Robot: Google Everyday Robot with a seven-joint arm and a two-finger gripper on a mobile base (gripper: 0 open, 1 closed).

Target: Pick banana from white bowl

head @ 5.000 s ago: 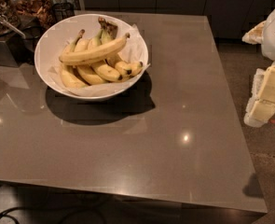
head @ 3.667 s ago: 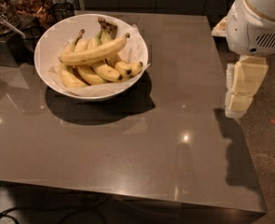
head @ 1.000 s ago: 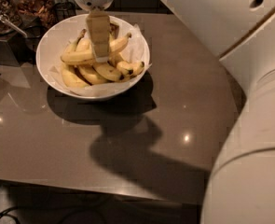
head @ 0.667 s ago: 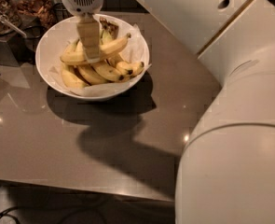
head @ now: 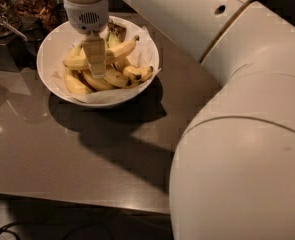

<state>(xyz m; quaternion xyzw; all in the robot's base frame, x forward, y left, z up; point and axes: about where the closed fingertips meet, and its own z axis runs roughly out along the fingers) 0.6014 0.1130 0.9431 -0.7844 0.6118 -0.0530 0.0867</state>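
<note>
The white bowl (head: 50,43) with crinkled paper lining stands at the back left of the grey table. The banana (head: 122,49), long and yellow, lies across the top of the pile in the bowl. My gripper (head: 95,70) hangs straight down over the bowl's middle, in front of the banana's midsection, and hides that part of it. Whether it touches the banana cannot be told. Shorter black-tipped bananas (head: 137,74) and a dark brown crown (head: 118,31) lie around it.
My white arm (head: 247,134) fills the right side of the view and hides the table there. Jars and a dark container (head: 7,14) stand at the back left beside the bowl. The grey table (head: 62,154) ends at a front edge near the bottom.
My arm has swung in from the right across the table. The gripper has moved left over the bowl and come down onto the banana pile. The bananas have not visibly shifted.
</note>
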